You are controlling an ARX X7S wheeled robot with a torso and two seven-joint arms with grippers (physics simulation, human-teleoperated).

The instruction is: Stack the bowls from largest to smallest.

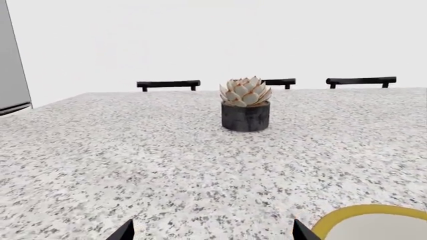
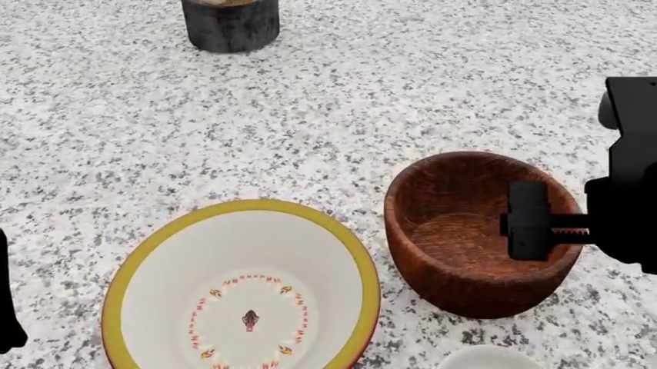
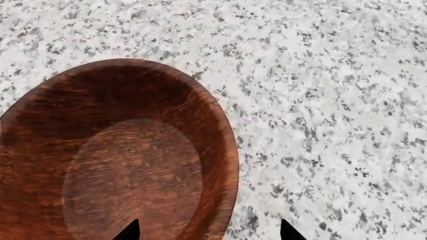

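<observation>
Straddling the near-right rim of the dark-brown wooden bowl (image 2: 467, 231), the right hand (image 3: 207, 231) stands released: its wrist view shows one dark fingertip over the bowl's inside and the other over the speckled tabletop (image 2: 411, 92) outside, with the rim passing between them and neither tip seen pressing the wood. From the head view the hand's black body overlaps the bowl's right side. The wooden bowl sits upright on the tabletop, deep and empty.

Just to its left, close but apart from it, lies the wide cream bowl with the yellow rim (image 2: 241, 288), also upright, with a ring of small red and yellow marks and a dark motif at the middle of its floor. At the near edge of the head view, in front of the wooden bowl, a sliver of white rim (image 2: 491, 357) shows; which bowl it belongs to cannot be told from so little.

The left hand (image 1: 212, 232) is also released, its two dark fingertips spread wide above bare tabletop, with the cream bowl's yellow rim just beside one tip. Farther back stands a dark stump-like pot (image 1: 245, 116) holding a pale succulent (image 1: 245, 91), well apart from the bowls. Black chair backs (image 1: 168, 84) line the tabletop's far edge.
</observation>
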